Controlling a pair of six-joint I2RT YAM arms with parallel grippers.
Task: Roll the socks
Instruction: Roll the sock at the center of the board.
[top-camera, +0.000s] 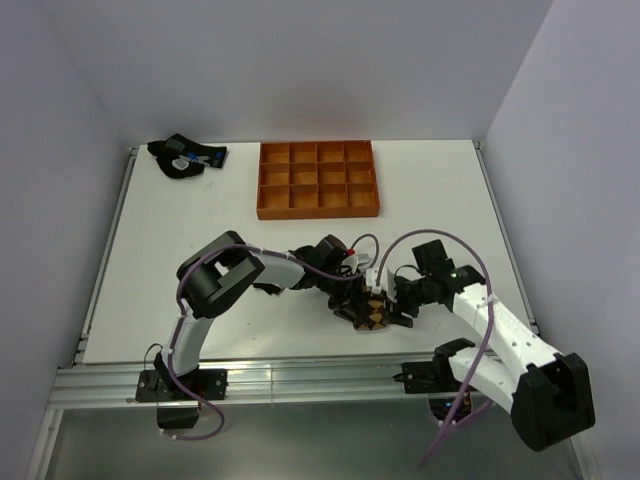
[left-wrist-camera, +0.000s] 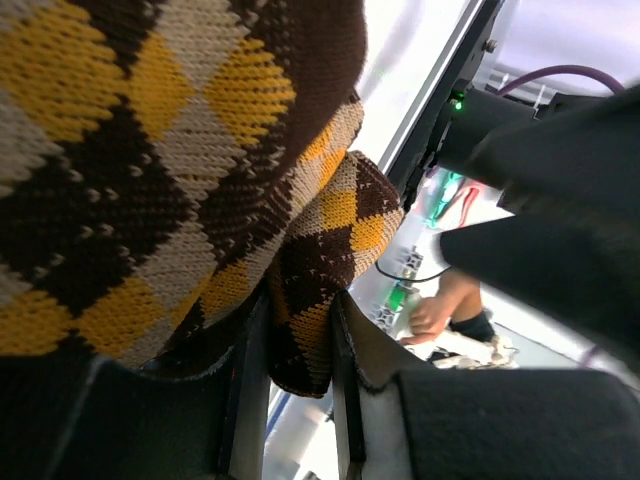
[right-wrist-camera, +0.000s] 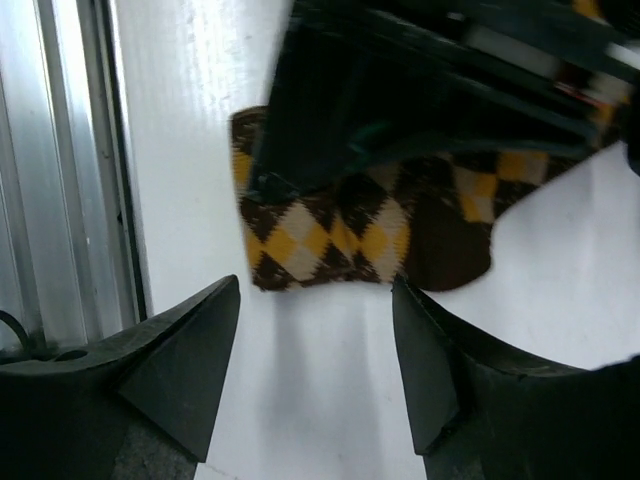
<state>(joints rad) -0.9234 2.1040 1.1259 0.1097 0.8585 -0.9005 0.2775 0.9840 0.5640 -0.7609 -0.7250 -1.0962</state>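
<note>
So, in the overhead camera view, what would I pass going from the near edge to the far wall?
First the metal rail → argyle sock → orange tray. The dark sock bundle lies about as far back as the tray, so I leave it out of the order.

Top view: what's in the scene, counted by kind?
Argyle sock: 1
Dark sock bundle: 1
Orange compartment tray: 1
Robot arms: 2
Total: 5
</note>
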